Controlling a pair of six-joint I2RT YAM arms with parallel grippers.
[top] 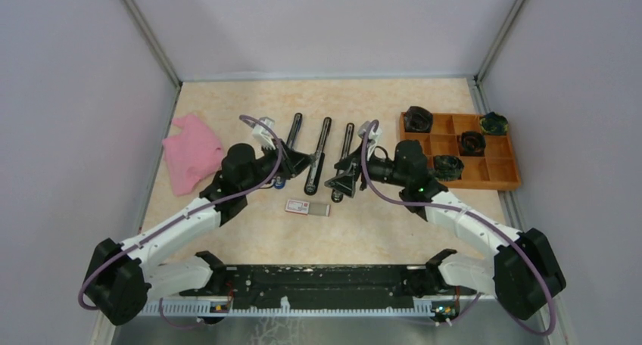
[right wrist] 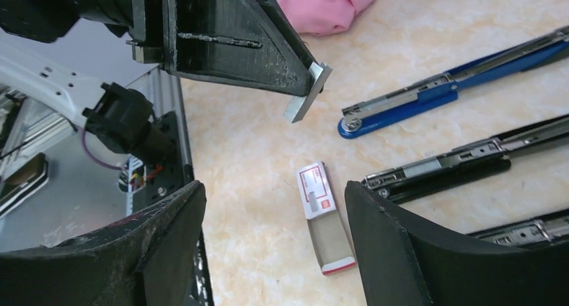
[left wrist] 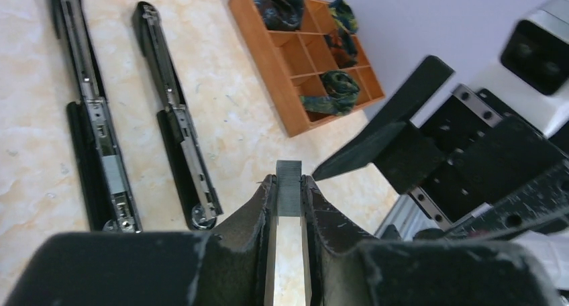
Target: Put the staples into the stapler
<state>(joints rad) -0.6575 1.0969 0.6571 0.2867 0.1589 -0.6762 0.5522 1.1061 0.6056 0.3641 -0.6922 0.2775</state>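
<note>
My left gripper [left wrist: 289,180] is shut on a short grey strip of staples [left wrist: 289,188], held above the table; the same strip [right wrist: 307,96] shows at its fingertips in the right wrist view. The white and red staples box [top: 308,207] lies slid open on the table, its drawer [right wrist: 333,235] showing no staples. Three staplers lie opened out flat: a blue stapler [right wrist: 449,86] at the left, a black stapler [top: 318,154] in the middle, another black stapler [top: 347,144] at the right. My right gripper [right wrist: 275,215] hangs open above the box, close to the left gripper [top: 303,165].
A pink cloth [top: 193,152] lies at the left. A wooden compartment tray [top: 496,171] with several dark items stands at the back right. The arms' black base rail [top: 318,281] runs along the near edge.
</note>
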